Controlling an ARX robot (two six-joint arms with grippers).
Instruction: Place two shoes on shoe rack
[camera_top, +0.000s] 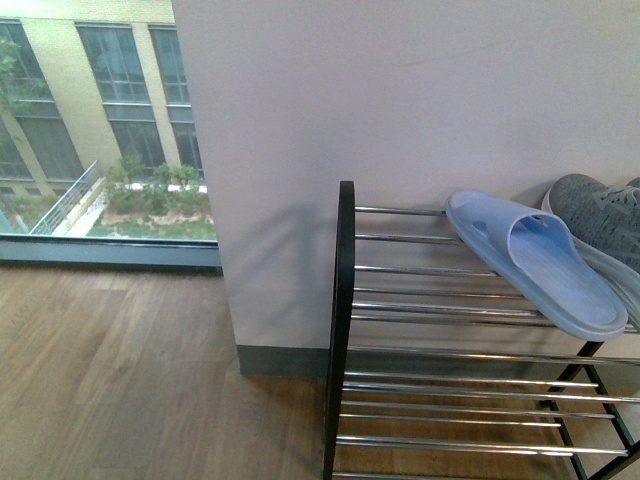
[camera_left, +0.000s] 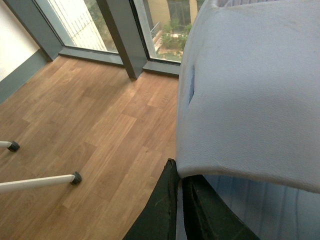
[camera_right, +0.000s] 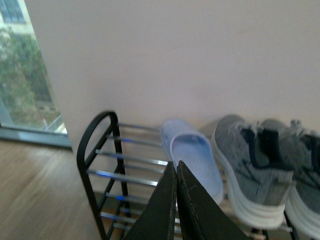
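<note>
The black metal shoe rack with arched ends and thin chrome bars stands against a pale wall on a wooden floor. On its top tier sit two grey knit sneakers with white soles, side by side, just beside a pale blue rubber slide sandal. The right gripper is pressed closed and empty, short of the rack. The left gripper clamps a second pale blue slide above the floor.

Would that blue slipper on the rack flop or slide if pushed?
The pale blue moulded slide slipper looks one-piece, so probably light and slightly bendy, not floppy. It lies on the black rack's smooth chrome bars, one end past the front, so a push might slide it off.
</note>
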